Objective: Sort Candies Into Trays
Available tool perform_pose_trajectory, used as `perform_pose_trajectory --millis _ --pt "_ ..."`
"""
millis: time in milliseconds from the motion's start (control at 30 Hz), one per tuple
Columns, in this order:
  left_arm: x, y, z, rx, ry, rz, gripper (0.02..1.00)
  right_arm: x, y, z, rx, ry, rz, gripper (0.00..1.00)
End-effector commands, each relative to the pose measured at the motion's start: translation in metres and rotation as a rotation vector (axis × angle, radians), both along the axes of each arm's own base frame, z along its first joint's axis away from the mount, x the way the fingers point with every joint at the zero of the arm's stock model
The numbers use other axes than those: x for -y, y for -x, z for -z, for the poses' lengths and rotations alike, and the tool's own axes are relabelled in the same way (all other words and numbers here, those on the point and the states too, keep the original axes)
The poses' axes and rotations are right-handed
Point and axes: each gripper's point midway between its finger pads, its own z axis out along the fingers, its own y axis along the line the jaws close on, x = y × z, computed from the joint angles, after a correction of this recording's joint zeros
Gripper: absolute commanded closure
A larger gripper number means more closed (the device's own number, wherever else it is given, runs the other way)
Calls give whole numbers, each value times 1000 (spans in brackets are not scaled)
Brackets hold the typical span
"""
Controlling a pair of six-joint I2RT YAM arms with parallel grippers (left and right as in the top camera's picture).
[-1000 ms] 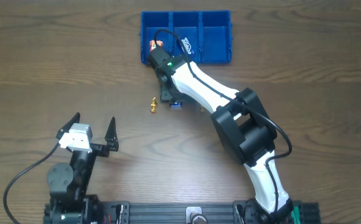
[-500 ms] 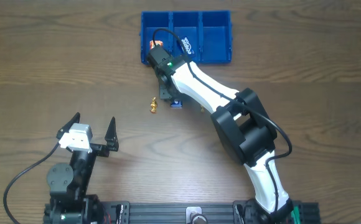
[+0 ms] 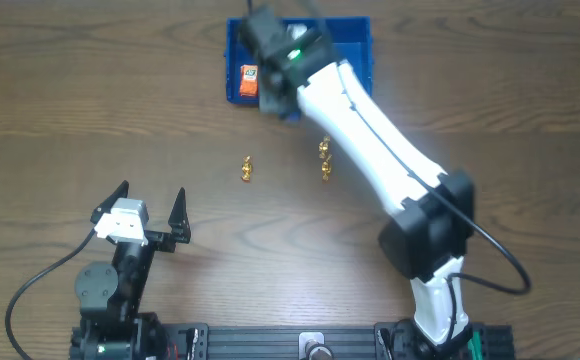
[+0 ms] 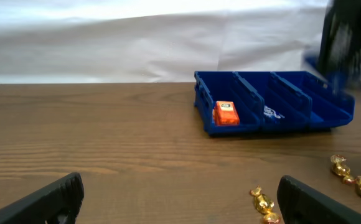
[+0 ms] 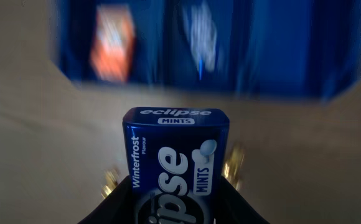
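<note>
The right gripper holds a blue tin. Past it is a blue tray with an orange candy inside.

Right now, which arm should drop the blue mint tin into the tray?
The right. The right hand holds the blue mint tin, lifted close to the blue tray; the left hand sits open, far back.

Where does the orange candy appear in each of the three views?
Top view: orange candy in the blue tray's left end compartment.
Left wrist view: orange candy in the tray's end compartment, beyond the gold candies.
Right wrist view: blurred orange candy in the tray, beyond the held mint tin.
Shared landmark: the blue tray.
</note>
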Motion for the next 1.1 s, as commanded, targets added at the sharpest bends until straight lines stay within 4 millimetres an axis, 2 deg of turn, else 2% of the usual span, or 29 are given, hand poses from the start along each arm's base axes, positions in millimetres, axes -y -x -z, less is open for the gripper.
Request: perform_pose_trajectory --millis 33,67,100,200,267,367,467,700,733,767,867,1000,1033,1100 --pt "3 1 16 -47 13 18 20 25 -47 -49 212 25 3 893" --pt "3 1 16 -47 13 18 20 27 -54 -48 231 32 18 893" --pt "3 1 16 -47 13 19 20 24 -70 -36 251 49 2 895" --pt "3 1 16 -47 13 18 20 18 -96 -1 252 72 -17 895" --pt "3 1 16 -47 13 18 20 19 -104 24 221 77 -17 897" --pt "3 1 16 -47 13 19 20 20 -107 44 188 92 -17 897" --pt "3 1 16 -47 13 19 20 23 -110 54 176 93 -1 895" --pt "3 1 16 -47 13 18 20 25 -116 53 190 75 24 849" --pt "3 1 16 -47 13 18 20 25 -116 53 192 74 23 759" --pt "3 1 16 -47 13 18 20 25 -116 53 192 74 23 518" --pt "3 1 16 -47 13 18 23 21 -114 53 191 74 15 235" --pt "3 1 16 -47 13 19 23 21 -110 51 182 80 13 139" --pt "3 1 16 -47 13 18 20 23 -108 45 177 82 13 134" --pt "3 1 16 -47 13 18 20 27 -100 17 187 73 20 132"
